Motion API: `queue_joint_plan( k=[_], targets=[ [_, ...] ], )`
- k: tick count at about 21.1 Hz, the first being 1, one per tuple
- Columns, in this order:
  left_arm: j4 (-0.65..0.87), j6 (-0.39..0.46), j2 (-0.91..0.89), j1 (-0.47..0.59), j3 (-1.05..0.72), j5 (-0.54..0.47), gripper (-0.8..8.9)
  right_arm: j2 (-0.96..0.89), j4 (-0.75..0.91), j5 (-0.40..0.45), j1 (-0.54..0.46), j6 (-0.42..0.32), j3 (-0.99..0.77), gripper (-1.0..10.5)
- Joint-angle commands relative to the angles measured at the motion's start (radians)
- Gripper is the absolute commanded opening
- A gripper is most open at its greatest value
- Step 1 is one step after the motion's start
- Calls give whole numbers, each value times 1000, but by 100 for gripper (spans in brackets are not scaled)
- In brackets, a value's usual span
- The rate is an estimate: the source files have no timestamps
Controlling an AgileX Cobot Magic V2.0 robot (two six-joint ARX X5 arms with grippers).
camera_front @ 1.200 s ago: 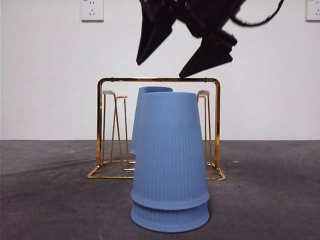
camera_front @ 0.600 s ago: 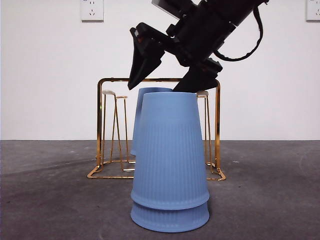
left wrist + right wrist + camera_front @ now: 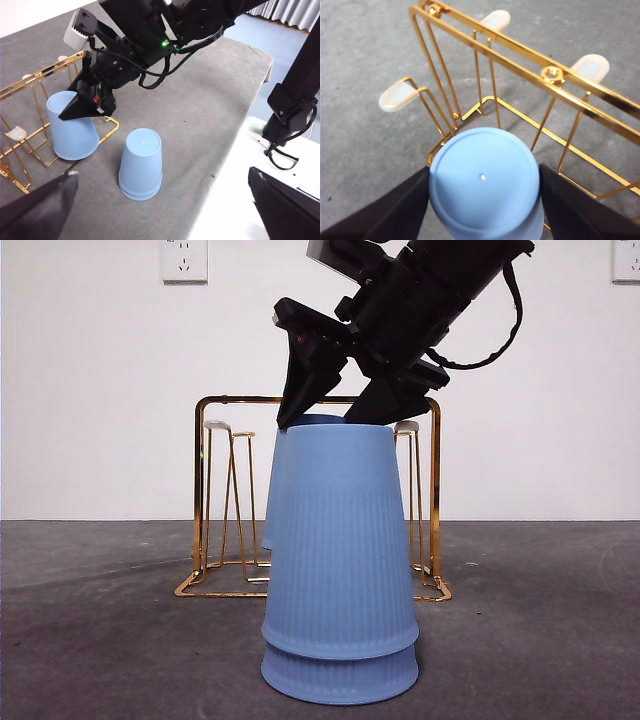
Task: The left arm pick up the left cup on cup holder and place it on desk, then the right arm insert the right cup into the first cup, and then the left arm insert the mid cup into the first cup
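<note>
Blue mid cup (image 3: 484,185) sits upside down on the holder (image 3: 520,55), behind the two-cup stack (image 3: 340,560) on the table (image 3: 540,620). My right gripper (image 3: 340,405) straddles its top; it has closed on the cup. I'd lift straight up, clear of prong and frame. My left gripper (image 3: 162,172) waits, wide.
</note>
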Motion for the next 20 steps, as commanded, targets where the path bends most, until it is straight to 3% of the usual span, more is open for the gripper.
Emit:
queue_joint_plan(
  k=[1,11,15,20],
  targets=[
    [11,-1,5,-8,19,-2,594,-2,-6,-2,8,14,45,261],
    [12,-1,5,-8,19,-2,594,-223,-143,0,11,11,141,261],
    [18,-1,5,-8,19,-2,594,-435,-345,-19,12,10,141,261],
    [19,-1,5,-8,19,-2,594,-573,-538,-29,18,11,141,261]
  ],
)
